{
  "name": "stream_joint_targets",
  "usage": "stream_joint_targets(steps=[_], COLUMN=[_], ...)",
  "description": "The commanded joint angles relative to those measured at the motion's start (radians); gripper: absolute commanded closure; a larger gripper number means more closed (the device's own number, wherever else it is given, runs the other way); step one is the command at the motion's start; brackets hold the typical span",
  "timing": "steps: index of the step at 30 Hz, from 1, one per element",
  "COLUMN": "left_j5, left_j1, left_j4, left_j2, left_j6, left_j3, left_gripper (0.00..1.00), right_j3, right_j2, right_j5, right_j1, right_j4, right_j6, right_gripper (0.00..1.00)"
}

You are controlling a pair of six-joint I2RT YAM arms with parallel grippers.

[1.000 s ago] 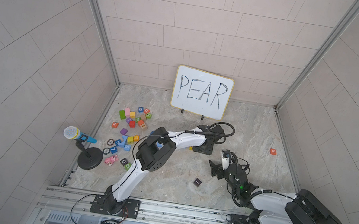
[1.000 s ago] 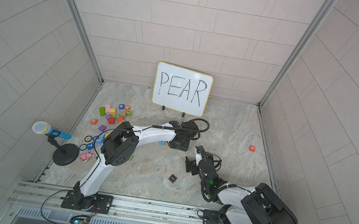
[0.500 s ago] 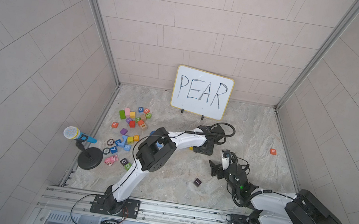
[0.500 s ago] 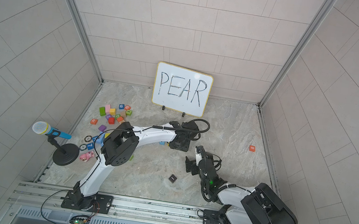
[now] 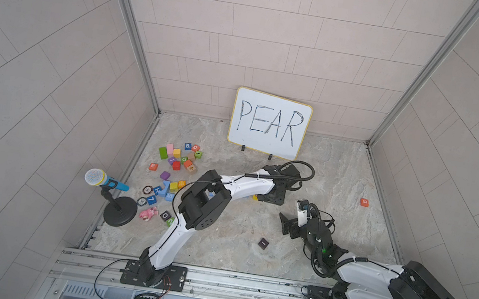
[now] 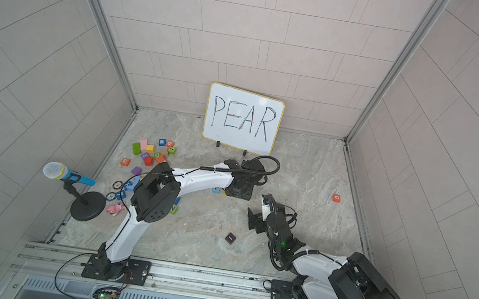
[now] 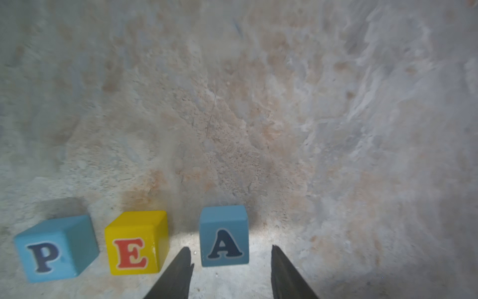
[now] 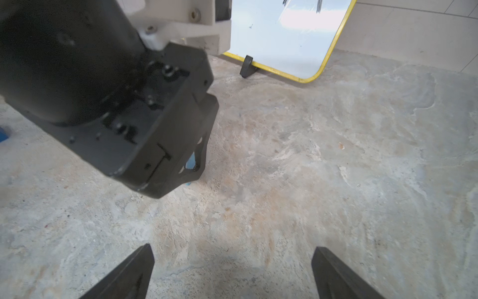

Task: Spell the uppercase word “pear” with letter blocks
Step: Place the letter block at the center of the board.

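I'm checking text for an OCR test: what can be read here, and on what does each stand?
"PEAR": whiteboard
"P": light blue block
"E": yellow block
"A": blue block
"R": orange block beside the block pile
"B": lone orange block
Marks on the pile's blocks: too small to read with certainty.

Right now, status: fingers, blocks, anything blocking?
Left fingers open astride A block, no contact. Right fingers open, empty. P block, E block, A in row; R block beside pile. Slot beside A bare.

The left arm reaches toward the whiteboard, left end effector low, fingers slightly apart. The right end effector sits farther from it, fingers wide.
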Motion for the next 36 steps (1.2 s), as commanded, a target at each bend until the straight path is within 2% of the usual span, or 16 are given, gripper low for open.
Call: stream_joint_targets(steps=[1,6,11,18,22,30,36], left_j5=[-0.043,-0.069,-0.129,-0.136,-0.151,-0.147,-0.143], left_j1=[-0.007,-0.001,0.036,0.132,0.163,0.163,0.164], left_j4=[-0.023,-0.044,-0.130,-0.127,-0.105,0.005,0.013], left_j2=[-0.079,-0.137,-0.212,-0.350,-0.410,-0.489,-0.476], left_j6=[-0.005,0.007,0.028,0.040,0.040,0.067,0.078], left_j3=[-0.007,-0.023,-0.043,-0.193,-0.266,-0.393,-0.388], left_gripper=[0.46,0.44,0.40,0.37,0.35,0.19,0.08], right_j3=[0.005,0.034,0.134,0.218,0.247,0.261,0.263], right_j2=[-0.036,-0.014,0.041,0.188,0.219,0.233,0.214], right_j5=[-0.017,-0.034,-0.058,-0.074,-0.093,-0.163,-0.177], right_j1=[-0.002,0.003,0.015,0.080,0.097,0.112,0.118], right_j4=[-0.053,-0.051,-0.053,0.092,0.089,0.057,0.015], right_j6=[0.006,0.003,-0.007,-0.082,-0.121,-0.167,-0.172], right_gripper=[0.00,0.00,0.00,0.00,0.00,0.00,0.00])
